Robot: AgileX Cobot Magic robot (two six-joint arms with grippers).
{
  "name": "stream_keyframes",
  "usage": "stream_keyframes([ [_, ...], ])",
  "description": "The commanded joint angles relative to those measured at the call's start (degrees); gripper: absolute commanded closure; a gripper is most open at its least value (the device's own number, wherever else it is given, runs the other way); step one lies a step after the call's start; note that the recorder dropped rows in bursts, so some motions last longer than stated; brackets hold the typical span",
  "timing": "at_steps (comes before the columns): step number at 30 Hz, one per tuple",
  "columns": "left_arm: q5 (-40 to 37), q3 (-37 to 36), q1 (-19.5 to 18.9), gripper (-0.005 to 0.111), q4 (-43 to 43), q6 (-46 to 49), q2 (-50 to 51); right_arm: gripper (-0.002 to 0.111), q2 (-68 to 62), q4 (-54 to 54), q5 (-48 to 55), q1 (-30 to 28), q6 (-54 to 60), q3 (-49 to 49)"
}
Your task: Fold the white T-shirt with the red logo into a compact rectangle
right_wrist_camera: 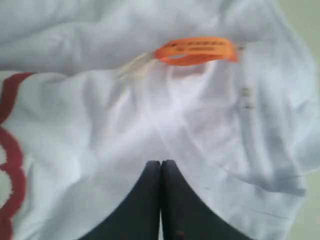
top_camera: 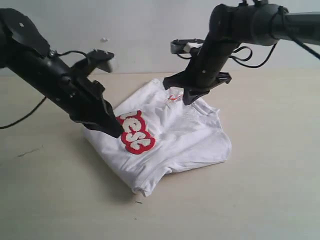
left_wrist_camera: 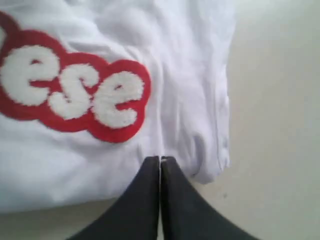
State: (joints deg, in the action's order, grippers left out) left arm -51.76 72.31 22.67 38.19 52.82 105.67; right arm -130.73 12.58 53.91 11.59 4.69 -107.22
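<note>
The white T-shirt lies bunched and partly folded on the table, with the end of the red logo facing up. My left gripper is nearly shut above the shirt's left edge beside the logo. In the left wrist view its jaws are nearly shut and empty, just below the letters "ese". My right gripper is shut above the collar end. In the right wrist view its jaws are shut and empty above creased fabric below the orange neck tag.
The beige table surrounds the shirt on all sides. A pale wall stands behind. A black cable hangs from the left arm at the far left.
</note>
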Motion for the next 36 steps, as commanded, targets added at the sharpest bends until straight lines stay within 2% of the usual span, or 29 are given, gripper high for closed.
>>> stream_keyframes([
  [1,9.42,-0.47,5.30,0.107,3.30,2.87,4.49,0.108,0.74,-0.80,-1.02,-3.15,-0.24,0.14],
  [4,14.63,-0.47,7.42,0.107,3.16,1.31,8.31,0.108,0.74,-1.73,-4.10,-4.44,-0.01,2.47],
  [8,11.35,-0.47,8.07,0.107,-0.34,-0.67,13.03,0.108,-0.16,-6.52,-9.48,-5.36,-1.97,6.00],
  [14,5.29,-0.47,8.07,0.107,-27.04,-21.66,16.84,0.108,-3.03,-10.58,-10.96,-5.71,-4.69,6.44],
  [17,2.96,-0.47,7.70,0.107,-33.61,-26.60,16.69,0.108,-4.52,-8.28,-10.63,-5.47,-4.27,7.37],
  [19,2.70,-0.47,7.18,0.107,-34.71,-27.33,15.84,0.108,-4.93,-3.93,-10.16,-5.22,-0.68,8.99],
  [23,7.32,0.00,5.35,0.107,-34.83,-30.06,13.41,0.108,-3.86,6.24,-7.56,-4.95,8.92,13.92],
  [28,10.61,0.00,1.46,0.107,-35.18,-34.79,10.46,0.108,-0.16,6.14,-9.73,-4.95,10.29,23.06],
  [32,11.63,0.00,-1.76,0.107,-35.07,-37.04,8.86,0.108,3.24,3.14,-7.06,-4.95,10.89,28.83],
  [36,10.69,0.00,-2.22,0.107,-35.07,-37.04,7.89,0.108,6.95,2.21,-6.02,-4.95,11.64,31.51],
])
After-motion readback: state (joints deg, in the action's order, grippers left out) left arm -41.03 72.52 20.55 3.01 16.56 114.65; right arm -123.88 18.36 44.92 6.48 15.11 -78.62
